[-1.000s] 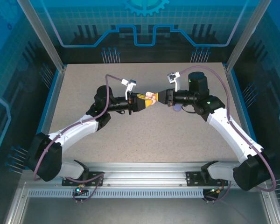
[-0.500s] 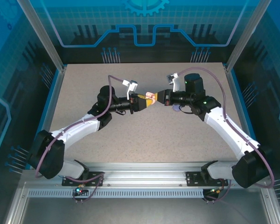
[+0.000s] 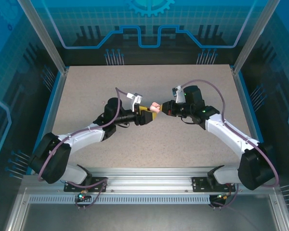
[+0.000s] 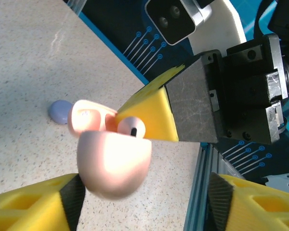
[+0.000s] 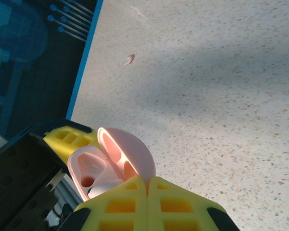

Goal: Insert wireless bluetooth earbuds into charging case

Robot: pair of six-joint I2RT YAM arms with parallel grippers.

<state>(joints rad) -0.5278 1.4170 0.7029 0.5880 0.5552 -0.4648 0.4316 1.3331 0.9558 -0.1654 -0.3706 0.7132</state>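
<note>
Meeting mid-table (image 3: 183, 144), both arms point at each other w/ the pink case (image 5: 127, 154) between them, raised off the surface. R gripper (image 3: 162, 107): jaws pressed fully together, tips pinching the case's rim as far as can be seen, so the case hangs from that grip. Lid is open, w/ one pale bud (image 4: 131, 127) seated inside, dark tip facing out. L gripper (image 3: 148, 115): jaws spread wide, a finger either side of the case, not touching it. Purple disc (image 4: 60, 111) lies on the table beneath the R gripper. A loose bud (image 5: 129, 59), small & pale, lies alone nr a table edge, well apart.
</note>
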